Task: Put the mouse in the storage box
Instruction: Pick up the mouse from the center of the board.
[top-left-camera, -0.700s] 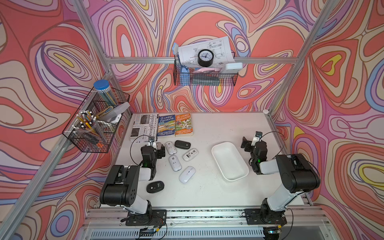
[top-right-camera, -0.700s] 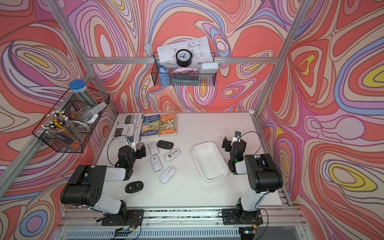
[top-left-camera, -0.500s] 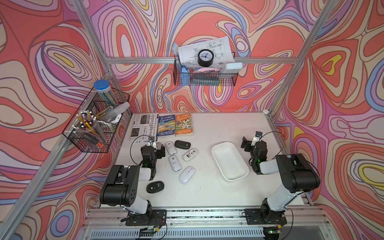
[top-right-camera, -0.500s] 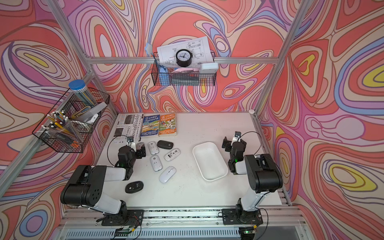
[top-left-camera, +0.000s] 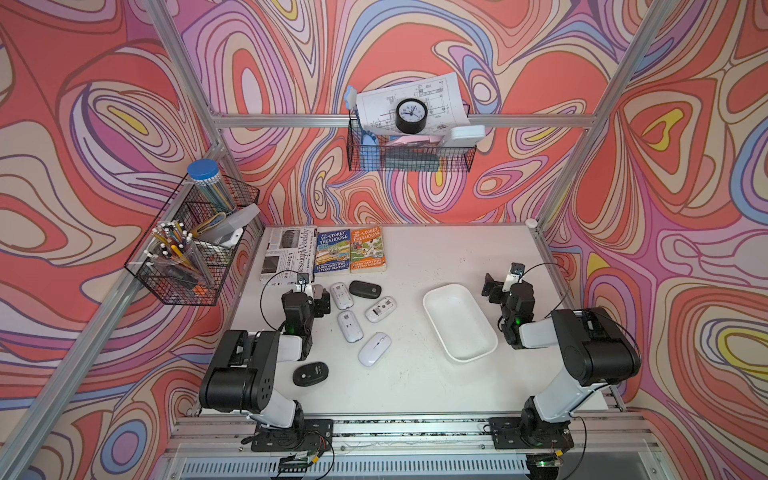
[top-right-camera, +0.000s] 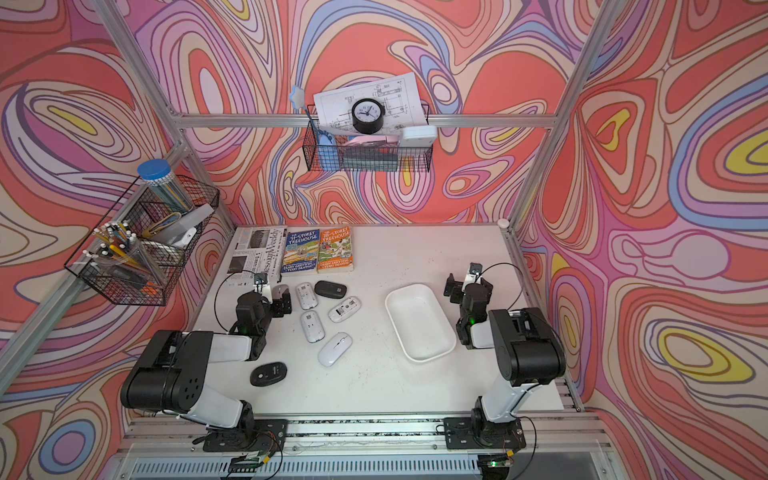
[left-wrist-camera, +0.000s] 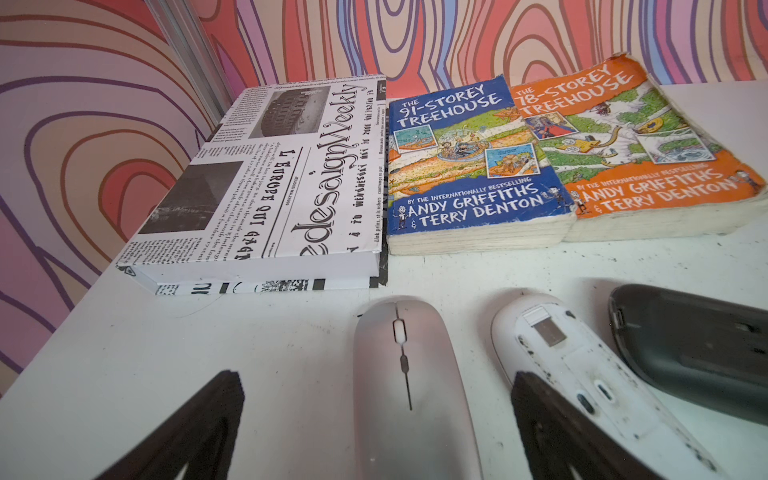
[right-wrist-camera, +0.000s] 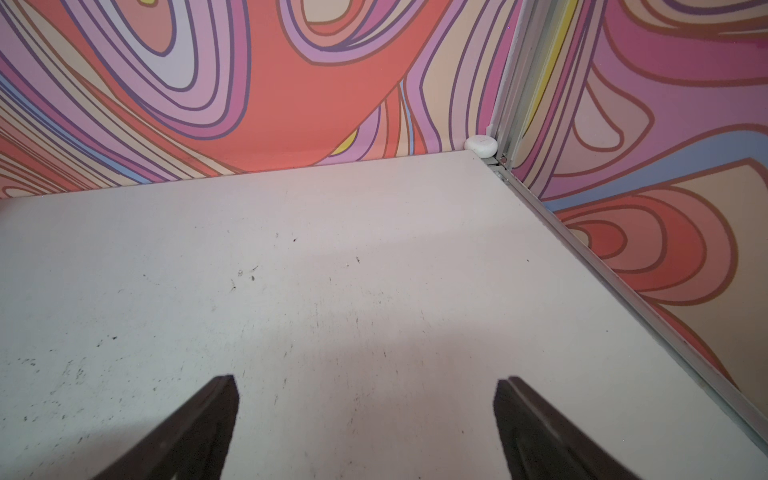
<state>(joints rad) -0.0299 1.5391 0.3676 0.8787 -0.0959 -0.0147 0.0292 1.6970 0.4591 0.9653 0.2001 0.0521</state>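
Left claw (left-wrist-camera: 376, 376) standing spread, straddling silver mouse (left-wrist-camera: 411, 399), contact unclear. Right claw (right-wrist-camera: 365, 379) standing spread over table (right-wrist-camera: 332, 270), box (top-left-camera: 459, 322) sitting just beside.

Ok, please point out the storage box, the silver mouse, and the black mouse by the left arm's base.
storage box (top-left-camera: 459, 323): in a top view, its bare floor.
silver mouse (left-wrist-camera: 411, 386): left wrist view, its upper shell.
black mouse (top-left-camera: 310, 373): in a top view, its middle.

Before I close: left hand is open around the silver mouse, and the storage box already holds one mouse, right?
No: the storage box is empty in both top views. The left hand is indeed open around the silver mouse.
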